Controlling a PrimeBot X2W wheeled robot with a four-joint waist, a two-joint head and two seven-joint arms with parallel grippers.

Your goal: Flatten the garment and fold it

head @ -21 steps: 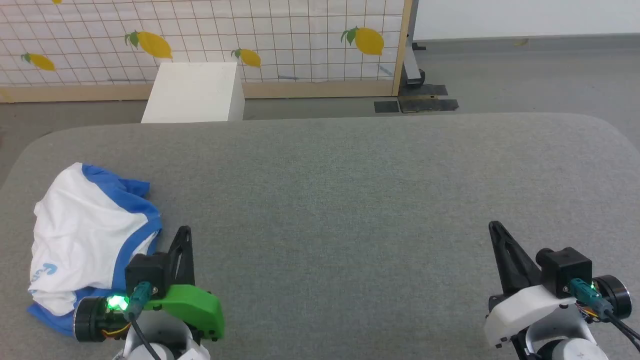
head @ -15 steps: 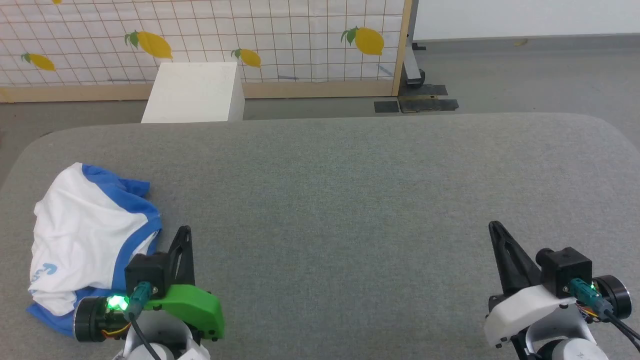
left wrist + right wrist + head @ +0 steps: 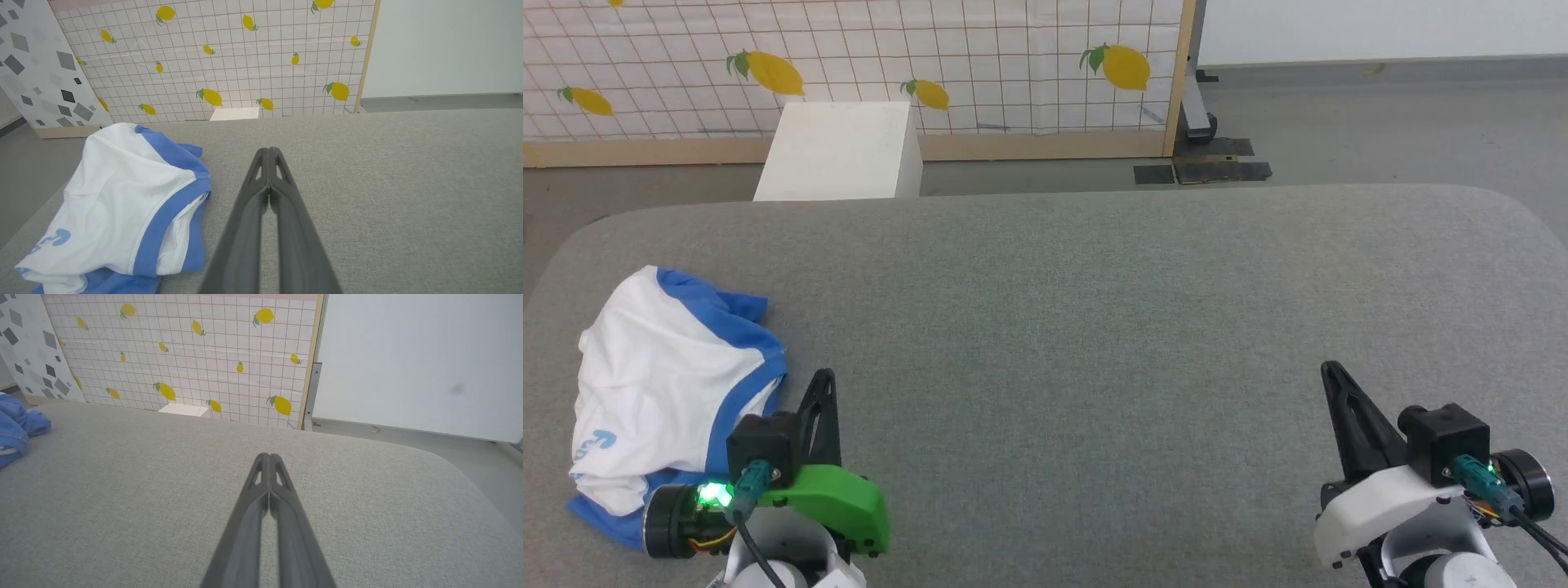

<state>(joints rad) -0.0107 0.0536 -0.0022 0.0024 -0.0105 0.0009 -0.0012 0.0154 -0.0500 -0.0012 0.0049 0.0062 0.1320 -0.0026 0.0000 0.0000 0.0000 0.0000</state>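
Left pincer (image 3: 824, 377) clamped shut, nothing held, low over grey tabletop (image 3: 1094, 327). Garment (image 3: 662, 367) crumpled just beside it, on its left, near tabletop's left edge, not touched. Right pincer (image 3: 1333, 374) shut too, empty, well apart at far right.

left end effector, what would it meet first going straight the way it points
Probably the lemon-patterned panel beyond the tabletop: the left end effector points past the T-shirt, which lies off to its left. Height is unclear.

The left gripper (image 3: 824, 377) hides part of the garment (image 3: 654, 384); its logo (image 3: 595, 445) is half-hidden.
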